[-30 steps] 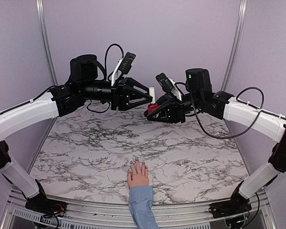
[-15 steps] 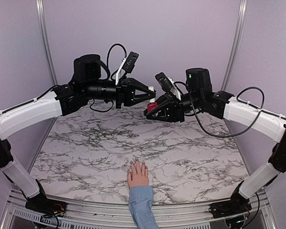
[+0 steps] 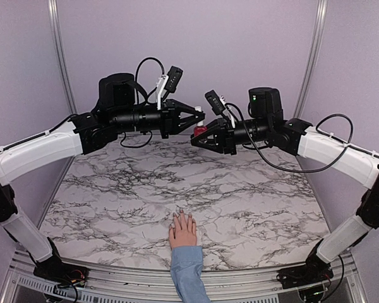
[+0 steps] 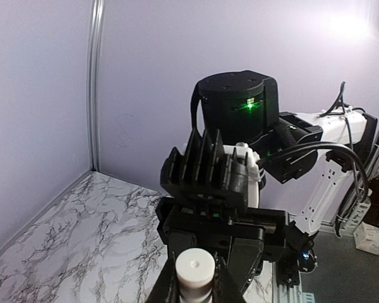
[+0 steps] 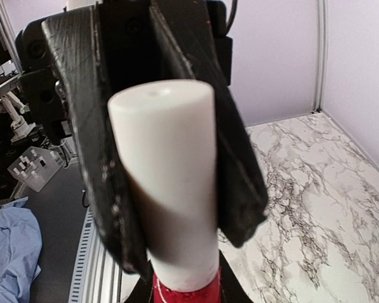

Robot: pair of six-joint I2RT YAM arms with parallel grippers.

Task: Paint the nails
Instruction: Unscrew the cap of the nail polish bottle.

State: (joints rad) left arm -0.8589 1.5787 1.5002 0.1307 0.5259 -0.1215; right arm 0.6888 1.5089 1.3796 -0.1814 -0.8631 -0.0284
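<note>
The pale pink hand (image 3: pixel 183 231) in a light blue sleeve (image 3: pixel 188 273) lies flat at the table's near edge. Its nails (image 3: pixel 182 216) are too small to judge in colour. High above the far table, both grippers meet on a small dark red polish bottle (image 3: pixel 200 131). My left gripper (image 3: pixel 199 119) (image 4: pixel 196 279) is shut on its white cap (image 4: pixel 196 267) (image 5: pixel 167 170). My right gripper (image 3: pixel 196 138) (image 5: pixel 186 298) is shut on the red bottle body (image 5: pixel 188 294), its own fingers mostly cut off at the bottom edge.
A marbled tabletop (image 3: pixel 114 196) is bounded by lilac walls and two metal corner posts (image 3: pixel 58 50). Cables (image 3: pixel 145 66) loop over both wrists. Both arms span the back of the table, well above the hand.
My left gripper went from open around the white cap to shut on it. Both grippers have shifted slightly at about the same height, and the right wrist has levelled out.
</note>
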